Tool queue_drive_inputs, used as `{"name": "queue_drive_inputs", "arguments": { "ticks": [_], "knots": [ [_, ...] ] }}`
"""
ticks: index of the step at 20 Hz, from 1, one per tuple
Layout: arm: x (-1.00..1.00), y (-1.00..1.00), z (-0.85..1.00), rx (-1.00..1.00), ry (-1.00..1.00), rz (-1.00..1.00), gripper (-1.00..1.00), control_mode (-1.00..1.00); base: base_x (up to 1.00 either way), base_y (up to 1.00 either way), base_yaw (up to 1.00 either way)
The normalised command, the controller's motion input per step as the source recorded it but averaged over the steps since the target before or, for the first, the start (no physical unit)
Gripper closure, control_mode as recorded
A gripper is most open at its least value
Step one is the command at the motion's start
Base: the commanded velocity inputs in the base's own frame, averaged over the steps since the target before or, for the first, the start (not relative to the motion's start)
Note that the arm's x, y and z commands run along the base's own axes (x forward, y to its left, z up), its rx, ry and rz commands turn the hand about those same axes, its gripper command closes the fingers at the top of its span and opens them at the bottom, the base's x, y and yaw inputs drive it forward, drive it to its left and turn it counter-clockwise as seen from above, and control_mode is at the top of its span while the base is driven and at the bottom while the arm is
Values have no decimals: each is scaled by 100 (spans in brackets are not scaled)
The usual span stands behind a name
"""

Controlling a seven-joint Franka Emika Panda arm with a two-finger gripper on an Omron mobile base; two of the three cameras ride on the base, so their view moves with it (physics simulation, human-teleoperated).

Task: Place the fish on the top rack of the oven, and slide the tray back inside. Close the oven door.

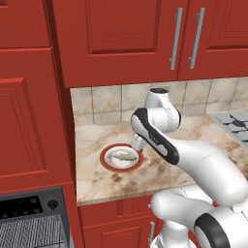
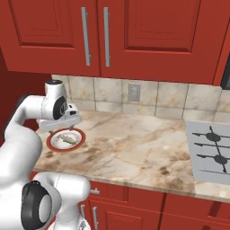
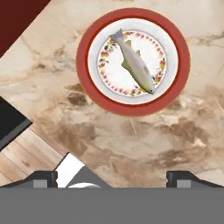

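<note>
The small olive-yellow fish [image 3: 135, 65] lies on a round white plate with a red rim [image 3: 133, 109], on the marble counter near its left end. The fish [image 1: 122, 157] and the plate [image 1: 107, 163] also appear from the left base, and the fish [image 2: 67, 139] from the right base. My gripper [image 3: 114, 178] hangs above the counter just beside the plate, open, with its fingertips [image 3: 43, 177] wide apart and nothing between them. The hand [image 1: 139, 143] sits over the plate's right rim. The black oven [image 1: 26, 206] is low on the left, with a grey wire grid [image 1: 34, 232] under its control strip.
Red wall cabinets [image 1: 121, 38] hang over the counter [image 2: 134, 148], and a tall red cabinet [image 1: 29, 111] walls off its left end above the oven. A stove top [image 2: 211, 150] lies at the right. A wall outlet [image 2: 133, 92] is on the tiled backsplash.
</note>
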Motion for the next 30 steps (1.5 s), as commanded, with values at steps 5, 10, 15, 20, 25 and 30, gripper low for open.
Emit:
{"name": "queue_drive_inputs", "arguments": {
  "ticks": [5, 10, 15, 20, 25, 30],
  "knots": [
    [0, 24, -78, 0, -1, 42, -100, -100, 0, 0, 0],
    [8, 12, -48, -1, 0, 31, -100, -100, 0, 0, 0],
    [45, 1, -17, 0, 0, 8, -100, -100, 0, 0, 0],
    [39, 0, 0, 0, 0, 0, -100, -100, 0, 0, 0],
    [46, 4, -1, 0, 0, 0, -100, -100, 0, 0, 0],
    [34, 8, -13, -3, 0, 0, -100, -100, 0, 0, 0]
  ]
}}
